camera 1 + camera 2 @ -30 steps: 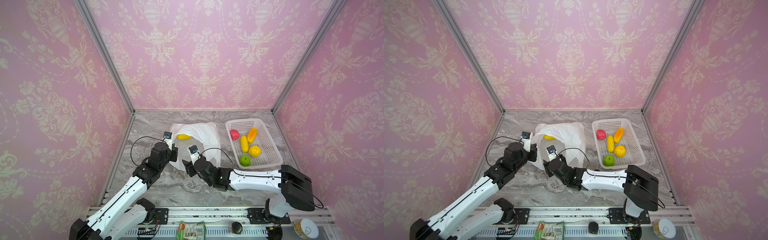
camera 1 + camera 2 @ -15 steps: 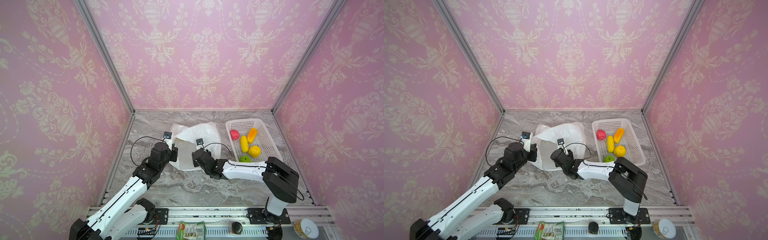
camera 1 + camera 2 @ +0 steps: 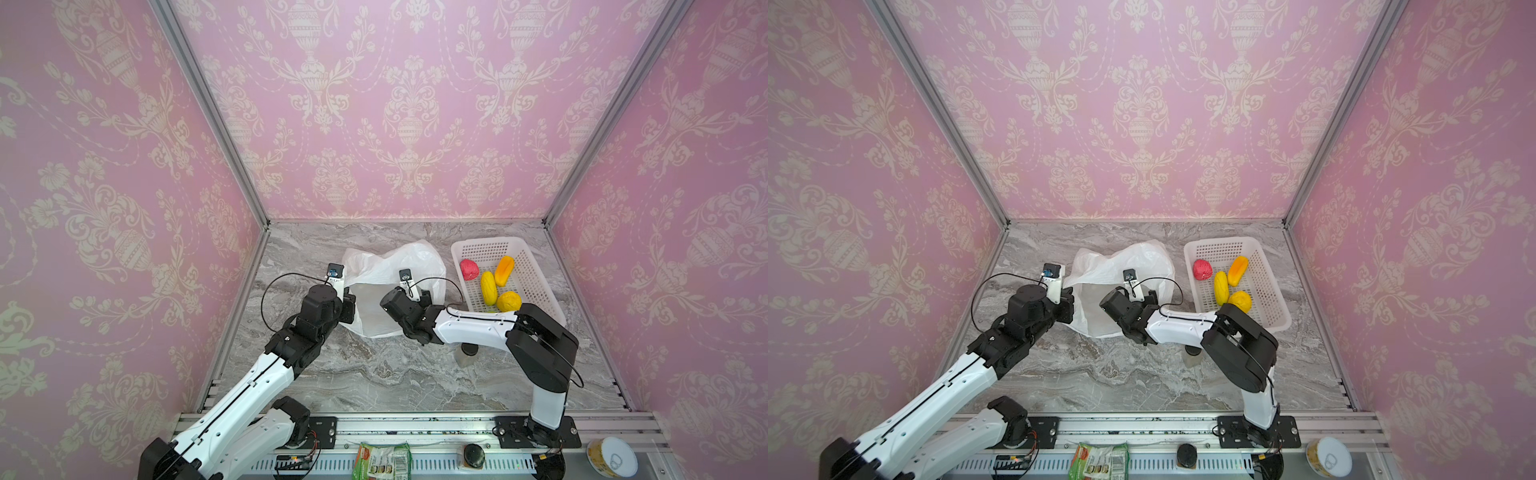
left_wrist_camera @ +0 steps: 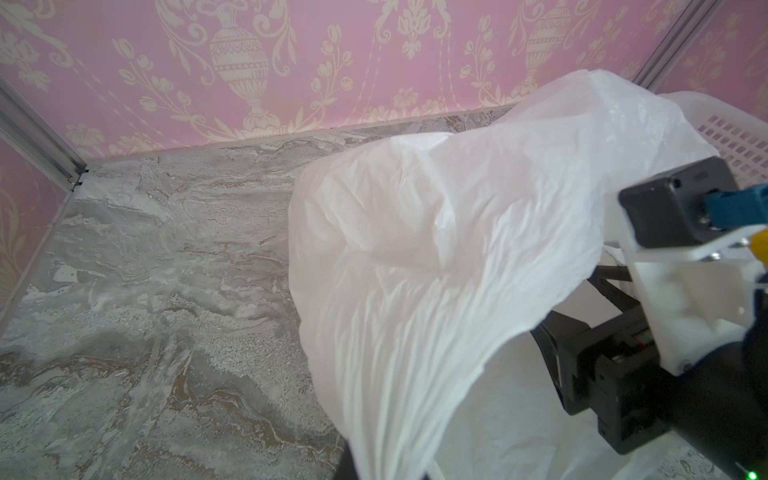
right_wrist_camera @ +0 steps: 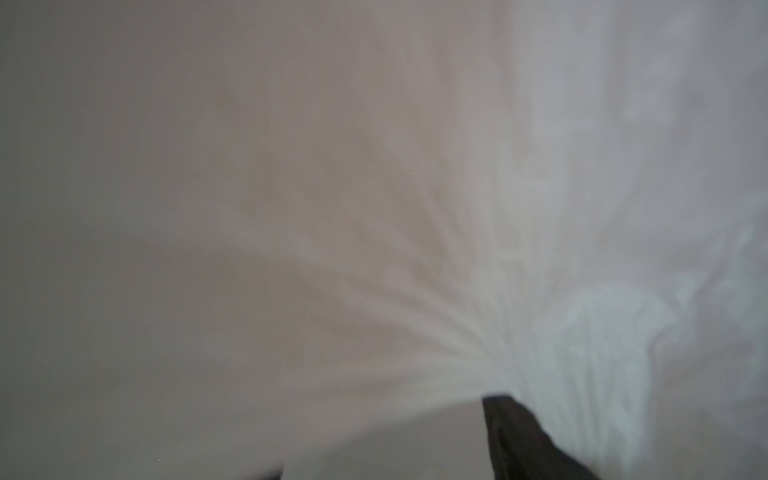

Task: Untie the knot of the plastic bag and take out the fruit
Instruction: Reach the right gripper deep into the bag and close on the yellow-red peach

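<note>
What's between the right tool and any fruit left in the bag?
The bag: the right wrist view shows only its white plastic, creased against a finger of the right tool. The only visible fruit sits in the basket.

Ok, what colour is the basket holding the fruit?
White basket, with perforated walls; it shows best in a top view.

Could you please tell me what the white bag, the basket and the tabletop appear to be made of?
The plastic bag: thin, translucent white film, slightly glossy; it crinkles and drapes. The basket: rigid white moulded plastic, judging by its perforated walls. The tabletop: grey veined marble look, matt; real stone or printed laminate, I cannot tell.
</note>
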Controlling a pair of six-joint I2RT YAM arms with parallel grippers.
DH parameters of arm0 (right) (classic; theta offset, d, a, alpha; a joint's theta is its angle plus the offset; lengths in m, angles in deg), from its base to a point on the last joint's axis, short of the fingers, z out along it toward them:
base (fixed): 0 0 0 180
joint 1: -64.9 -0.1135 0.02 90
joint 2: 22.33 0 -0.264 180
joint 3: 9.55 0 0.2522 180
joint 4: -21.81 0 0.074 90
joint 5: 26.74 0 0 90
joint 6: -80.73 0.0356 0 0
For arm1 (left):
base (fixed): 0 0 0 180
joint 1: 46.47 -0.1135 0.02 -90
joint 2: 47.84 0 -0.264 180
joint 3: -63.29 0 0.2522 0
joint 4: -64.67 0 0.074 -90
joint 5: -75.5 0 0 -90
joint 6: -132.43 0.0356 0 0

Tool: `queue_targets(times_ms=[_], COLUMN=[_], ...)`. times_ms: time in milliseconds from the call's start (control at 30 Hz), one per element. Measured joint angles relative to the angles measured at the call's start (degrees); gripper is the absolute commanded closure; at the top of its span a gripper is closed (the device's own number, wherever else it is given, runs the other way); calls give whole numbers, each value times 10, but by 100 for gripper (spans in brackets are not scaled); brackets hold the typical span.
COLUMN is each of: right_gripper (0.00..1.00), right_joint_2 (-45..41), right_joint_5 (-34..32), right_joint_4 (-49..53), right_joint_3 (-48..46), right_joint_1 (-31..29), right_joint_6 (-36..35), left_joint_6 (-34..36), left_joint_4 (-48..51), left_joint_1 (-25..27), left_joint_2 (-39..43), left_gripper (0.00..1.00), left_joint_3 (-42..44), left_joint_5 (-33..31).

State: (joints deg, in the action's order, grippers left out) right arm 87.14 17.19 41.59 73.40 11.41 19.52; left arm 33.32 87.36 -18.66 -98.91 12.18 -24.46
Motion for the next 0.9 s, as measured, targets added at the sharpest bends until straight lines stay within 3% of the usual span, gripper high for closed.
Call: queue_targets(times_ms=[133,367,667,900], right_gripper=[12,8,1,0], right_joint_2=[20,44,44,31], right_joint_5=[-5,-33,-50,-12], right_joint_4=[29,57,18,-39], right_joint_3=[23,71,41,5], right_joint_1=[26,47,40,35], right_joint_6=[-1,-5,-46,-86], left_joint_6=[0,-5,-14,-23], left_joint_4=[2,52,152,195], left_joint_1=[0,5,97,111], left_joint_2=[2,64,83,68], left_gripper=[100,100,100,100], left_joint_3=[0,-25,-135,-160], left_joint_5=[2,17,-6,-28])
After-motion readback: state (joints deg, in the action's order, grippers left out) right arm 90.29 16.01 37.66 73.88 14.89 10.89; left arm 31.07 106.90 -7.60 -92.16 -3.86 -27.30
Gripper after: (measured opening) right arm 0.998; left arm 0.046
